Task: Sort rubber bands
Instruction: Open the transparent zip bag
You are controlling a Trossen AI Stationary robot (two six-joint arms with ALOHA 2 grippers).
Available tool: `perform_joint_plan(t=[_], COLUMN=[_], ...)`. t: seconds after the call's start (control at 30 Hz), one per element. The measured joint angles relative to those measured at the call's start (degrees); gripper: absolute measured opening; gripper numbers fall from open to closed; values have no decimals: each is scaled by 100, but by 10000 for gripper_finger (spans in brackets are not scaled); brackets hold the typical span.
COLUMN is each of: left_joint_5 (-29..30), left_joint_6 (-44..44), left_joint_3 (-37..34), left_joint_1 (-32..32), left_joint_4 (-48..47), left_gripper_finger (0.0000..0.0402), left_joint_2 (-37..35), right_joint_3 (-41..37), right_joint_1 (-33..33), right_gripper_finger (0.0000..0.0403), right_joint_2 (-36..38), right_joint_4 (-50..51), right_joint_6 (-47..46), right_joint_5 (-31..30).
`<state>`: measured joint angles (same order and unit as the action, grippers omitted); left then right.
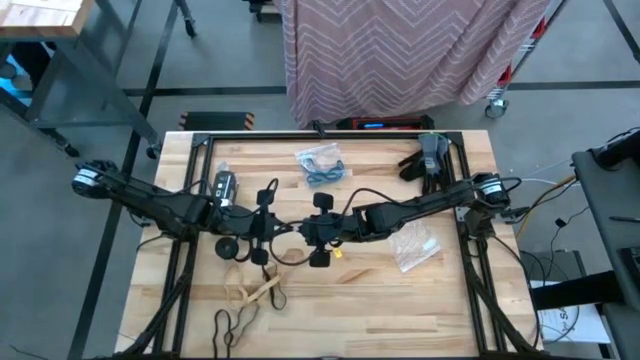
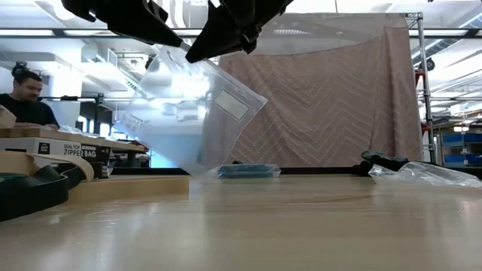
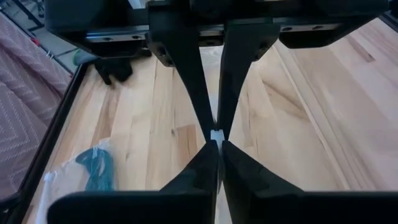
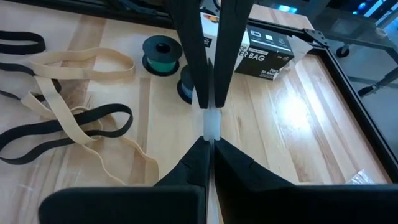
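Note:
A clear zip bag (image 2: 188, 113) hangs between my two grippers over the table's middle. My left gripper (image 3: 219, 145) and my right gripper (image 4: 210, 142) meet tip to tip, both shut on the bag's top. Loose tan rubber bands (image 4: 81, 62) and black rubber bands (image 4: 62, 130) lie flat on the table toward the near left, as the high view also shows for the tan bands (image 1: 255, 295) and the black bands (image 1: 230, 325). Blue rubber bands (image 3: 96, 168) lie inside another clear bag (image 1: 322, 165) near the far edge. My left gripper pinches the bag's top edge (image 3: 216, 134) between its two fingers, coming level from the table's left. The bag is lifted and hangs tilted below the fingers, its lower corner (image 2: 197, 172) close above the table. My right gripper pinches the same top edge (image 4: 211, 124) between its fingertips, coming level from the table's right and facing the left fingers. The clear bag hangs below the hold.
A zipper-bag box (image 4: 264, 53) and a green roll (image 4: 160, 53) sit left of centre. Dark gloves (image 1: 425, 160) lie at the far right, and more clear bags (image 1: 415, 245) lie right of centre. A person (image 2: 26, 94) sits beyond the table.

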<state>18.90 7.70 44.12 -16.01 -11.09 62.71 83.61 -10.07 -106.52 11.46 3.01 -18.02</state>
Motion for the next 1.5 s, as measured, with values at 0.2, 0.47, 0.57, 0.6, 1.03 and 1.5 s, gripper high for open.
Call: perform_joint_plan(t=[0.2,0.47,0.57,0.6,1.03,1.5], left_joint_5=[2,5,7,22,120,103], left_joint_6=[24,80,80,81,62,15], left_joint_3=[0,0,0,-1,0,0], left_joint_1=[0,0,-4,-4,0,-2], left_joint_4=[0,-33,-45,-52,-52,87], left_gripper_finger=[1,1,0,0,0,0], left_joint_2=[-1,-1,-1,-1,-6,-1], right_joint_3=[0,-7,-7,-7,-7,-7], right_joint_1=[0,0,-2,-2,-9,-13], right_gripper_finger=[3,37,66,75,118,21], right_joint_2=[0,0,0,0,0,-4], right_joint_4=[4,-60,-70,-76,-313,-365], right_joint_6=[77,159,180,218,323,243], right_joint_5=[0,-4,-4,-4,49,44])
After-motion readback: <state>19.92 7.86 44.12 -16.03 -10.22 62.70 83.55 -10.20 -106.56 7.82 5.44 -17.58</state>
